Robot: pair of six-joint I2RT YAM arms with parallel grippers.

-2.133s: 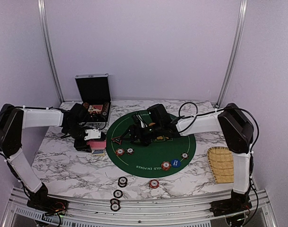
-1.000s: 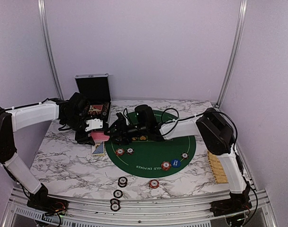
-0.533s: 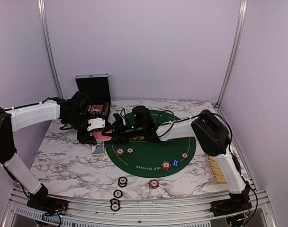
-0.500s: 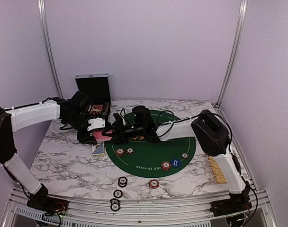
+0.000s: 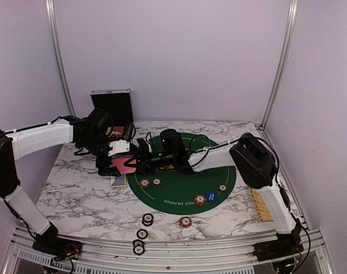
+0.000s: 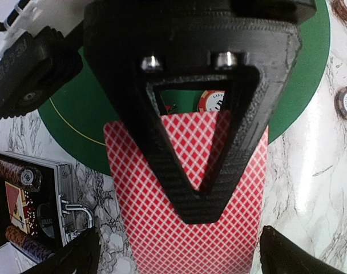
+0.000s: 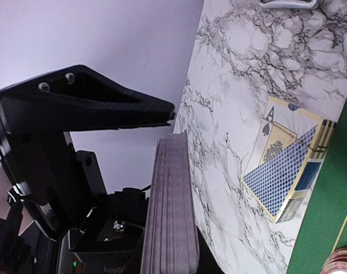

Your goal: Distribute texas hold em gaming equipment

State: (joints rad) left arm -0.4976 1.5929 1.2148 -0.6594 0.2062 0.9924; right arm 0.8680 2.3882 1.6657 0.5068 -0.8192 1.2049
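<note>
While a good part of the gear is already out on the white marble-pattern table (image 5: 76, 200), the dealing itself looks to me barely begun. Several red-and-white striped-edge poker chips (image 5: 144, 183) and a small blue button disc (image 5: 212, 197) lie on the round green felt mat (image 5: 179, 188). A few more chips sit off the felt, near the front edge of the table. No single card lies face down at any seat that I can see. A blue-backed card pack (image 7: 282, 171) rests on the marble just beside the mat's edge, and the open black metal-edged case (image 5: 112, 108) at the back left shows more chips inside. I would judge the chips partly shared out and the cards not yet.

The pink-red lattice-backed deck of playing cards (image 6: 185, 245) hangs above the marble at the left rim of the mat, between the two arms. The left end effector (image 6: 179, 260) stands spread wide, its fingers well out to either side of the deck and gripping nothing. The right end effector (image 5: 133, 161) reaches in from the felt side. One black triangular finger lies flat on the card backs, and its own camera sees the deck edge-on. It appears clamped on the deck, though the second finger is hidden behind the cards
</note>
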